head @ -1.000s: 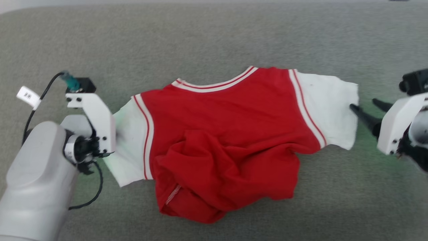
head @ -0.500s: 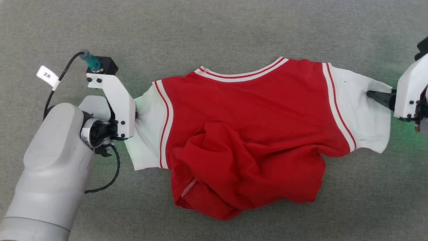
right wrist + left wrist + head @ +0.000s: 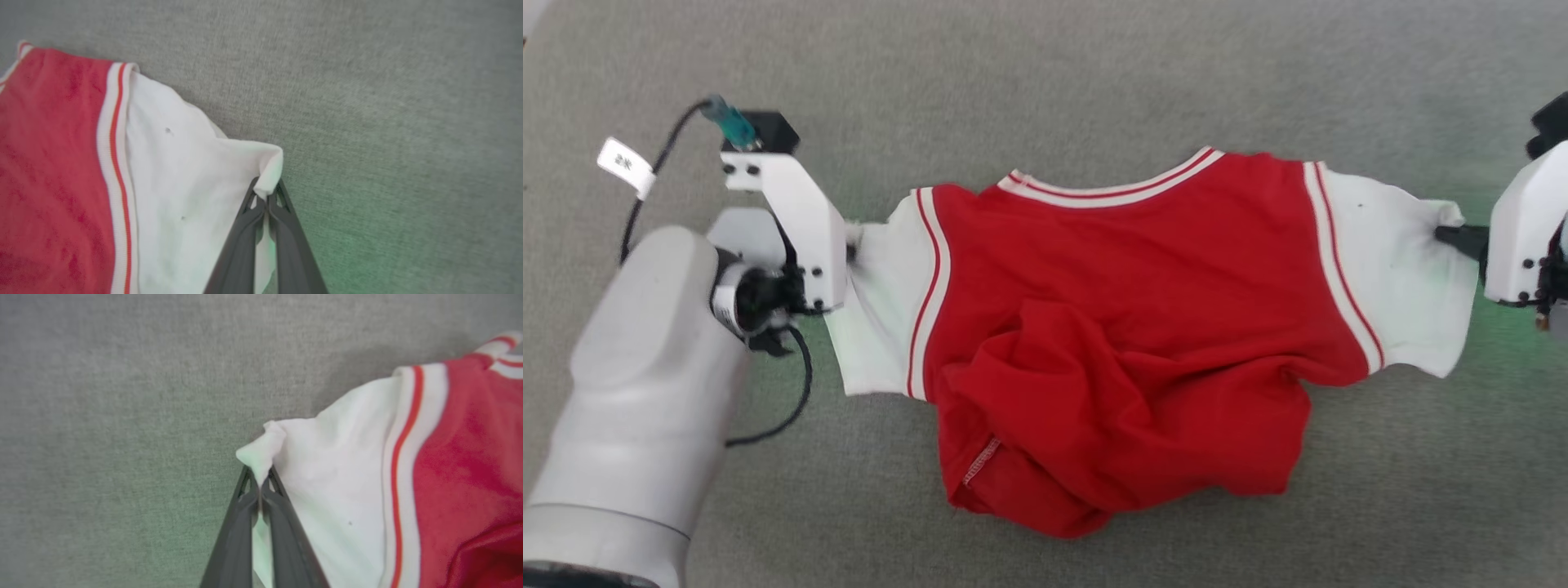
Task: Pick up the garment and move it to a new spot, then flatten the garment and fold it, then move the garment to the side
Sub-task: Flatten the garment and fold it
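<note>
The garment (image 3: 1127,327) is a red jersey T-shirt with white short sleeves and red-white stripe trim, spread across the grey surface with its collar toward the far side. Its lower half lies bunched and rumpled. No "23" shows on this side. My left gripper (image 3: 260,484) is shut on the edge of the white sleeve (image 3: 339,486), its fingertips hidden behind the white bracket (image 3: 800,212) in the head view. My right gripper (image 3: 267,197) is shut on the edge of the other white sleeve (image 3: 184,196), at the right of the head view (image 3: 1454,235).
A grey felt-like surface (image 3: 1045,73) lies under and around the shirt. A black cable (image 3: 784,408) with a white tag (image 3: 625,163) loops beside my left wrist. Green light tints the surface near both grippers.
The right gripper closed onto the right sleeve edge after standing apart from it. Both grippers now hold the sleeves. The head camera shifted, so the whole picture moved.
</note>
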Controlling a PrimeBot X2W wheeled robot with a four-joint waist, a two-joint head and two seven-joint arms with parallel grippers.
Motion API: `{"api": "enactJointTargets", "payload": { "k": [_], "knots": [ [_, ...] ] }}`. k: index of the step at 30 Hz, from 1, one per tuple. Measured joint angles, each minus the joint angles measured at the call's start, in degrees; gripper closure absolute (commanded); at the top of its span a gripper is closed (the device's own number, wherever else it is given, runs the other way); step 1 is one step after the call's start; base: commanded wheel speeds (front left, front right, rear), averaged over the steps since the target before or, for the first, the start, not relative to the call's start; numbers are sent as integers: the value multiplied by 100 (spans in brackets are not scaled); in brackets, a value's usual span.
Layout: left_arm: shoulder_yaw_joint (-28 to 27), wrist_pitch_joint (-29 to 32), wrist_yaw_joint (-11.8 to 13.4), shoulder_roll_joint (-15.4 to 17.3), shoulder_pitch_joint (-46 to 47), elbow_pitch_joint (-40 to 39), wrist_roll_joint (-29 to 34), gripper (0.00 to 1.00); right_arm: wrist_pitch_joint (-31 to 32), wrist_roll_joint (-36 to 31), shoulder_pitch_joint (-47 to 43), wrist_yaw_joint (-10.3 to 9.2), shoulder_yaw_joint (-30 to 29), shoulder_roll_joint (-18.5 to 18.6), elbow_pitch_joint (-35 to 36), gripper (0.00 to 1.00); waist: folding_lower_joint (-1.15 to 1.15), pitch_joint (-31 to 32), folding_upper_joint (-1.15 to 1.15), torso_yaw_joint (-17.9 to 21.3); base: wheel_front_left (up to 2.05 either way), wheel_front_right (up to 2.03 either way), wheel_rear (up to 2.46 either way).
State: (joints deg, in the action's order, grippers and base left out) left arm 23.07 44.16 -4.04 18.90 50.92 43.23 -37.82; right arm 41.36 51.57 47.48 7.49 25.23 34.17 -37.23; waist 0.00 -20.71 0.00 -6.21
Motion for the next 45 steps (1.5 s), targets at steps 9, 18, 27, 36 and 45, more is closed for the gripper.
{"api": "enactJointTargets", "payload": {
  "k": [9, 18, 27, 36, 45],
  "knots": [
    [-79, 71, 104, 241, 642, -309, 35, 100, -281, -236, 239, 1, -153, 96, 449, 100, 0, 664, 0, 188, 0, 0, 0],
    [-163, -92, 231, 408, 1461, -463, 211, 100, -632, -664, 892, 1, -302, -31, 755, 100, 0, 1249, 0, 432, 0, 0, 0],
    [-246, -346, 235, 487, 2179, -374, 287, 100, -761, -900, 1647, 1, -276, -316, 808, 100, 0, 1524, 0, 719, 0, 0, 0],
    [-219, -770, 211, 467, 2832, -328, 424, 100, -1098, -1299, 2404, 1, -311, -467, 388, 100, 0, 1288, 0, 832, 0, 0, 0],
    [-135, -2167, 247, 321, 3909, -70, 947, 100, -2569, -2023, 3433, 1, -276, -759, -581, 100, 0, 425, 0, 874, 0, 0, 0]
  ]
}}
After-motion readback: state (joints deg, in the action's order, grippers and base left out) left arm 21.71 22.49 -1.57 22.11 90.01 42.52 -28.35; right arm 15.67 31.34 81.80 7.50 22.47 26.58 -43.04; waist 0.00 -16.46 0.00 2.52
